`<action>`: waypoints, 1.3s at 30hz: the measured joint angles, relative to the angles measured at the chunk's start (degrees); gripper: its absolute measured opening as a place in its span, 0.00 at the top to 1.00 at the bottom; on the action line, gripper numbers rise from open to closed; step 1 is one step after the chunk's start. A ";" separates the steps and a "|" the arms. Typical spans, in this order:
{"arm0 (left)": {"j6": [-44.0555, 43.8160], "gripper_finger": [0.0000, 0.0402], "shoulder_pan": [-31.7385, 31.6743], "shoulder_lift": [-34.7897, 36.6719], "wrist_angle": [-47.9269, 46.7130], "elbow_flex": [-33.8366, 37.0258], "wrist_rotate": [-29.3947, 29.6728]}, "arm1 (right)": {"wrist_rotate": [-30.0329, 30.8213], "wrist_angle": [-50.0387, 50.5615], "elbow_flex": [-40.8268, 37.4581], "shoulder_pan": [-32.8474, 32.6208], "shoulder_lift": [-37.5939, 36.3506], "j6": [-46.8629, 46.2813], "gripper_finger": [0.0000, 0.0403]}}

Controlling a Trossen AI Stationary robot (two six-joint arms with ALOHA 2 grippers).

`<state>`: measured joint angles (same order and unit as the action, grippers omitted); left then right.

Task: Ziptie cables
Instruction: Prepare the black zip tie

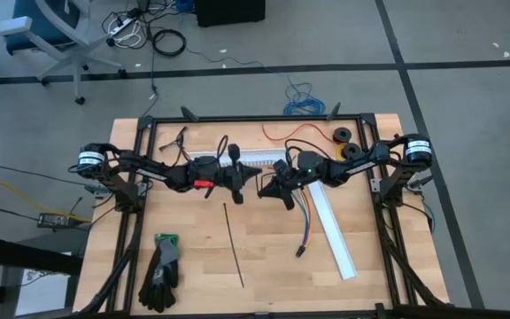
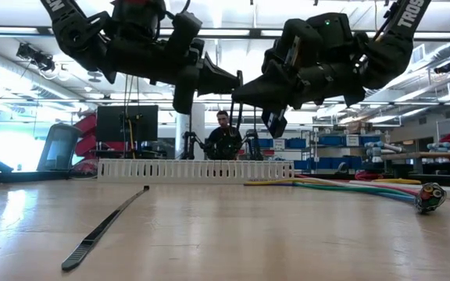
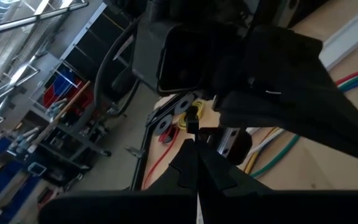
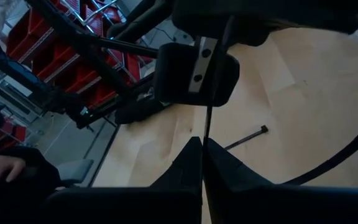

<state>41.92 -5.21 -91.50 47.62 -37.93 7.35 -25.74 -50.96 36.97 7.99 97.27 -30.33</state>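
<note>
Cables point(image 1: 305, 215), a multicoloured thin-wire bundle, lie centre-right on the wooden table point(image 1: 202, 257), untied. 2 grippers, left gripper point(image 1: 253, 182) and right gripper point(image 1: 266, 188), hang above centre, jaws fully closed, a thin black ziptie between them. Another black ziptie point(image 1: 234, 245) lies lower centre; next step probably: keep working the held one.

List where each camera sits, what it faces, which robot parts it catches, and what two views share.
High view: overhead, straight down; both arms, left tool facing right tool, both shut.
Low view: table height, looking level across; arms overhead, zip tie, cables.
Left wrist view: looks past its own fingers toward the right arm.
Right wrist view: looks past its own fingers toward the left arm.
High and low views share the white channel.
</note>
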 joint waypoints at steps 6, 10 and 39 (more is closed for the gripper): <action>-0.12 1.00 -0.02 0.00 -0.78 -0.02 -0.01 | 0.11 -0.26 0.00 0.22 0.00 0.39 1.00; -0.42 1.00 0.15 0.00 -2.12 0.00 -0.01 | 0.61 -0.70 0.03 0.90 0.00 0.42 1.00; -0.74 1.00 0.21 0.02 -0.05 -0.11 -0.34 | 0.02 -0.35 0.39 0.65 0.02 0.01 1.00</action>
<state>41.18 -5.00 -91.48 47.57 -38.04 7.01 -25.71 -51.32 37.36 8.63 97.30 -30.32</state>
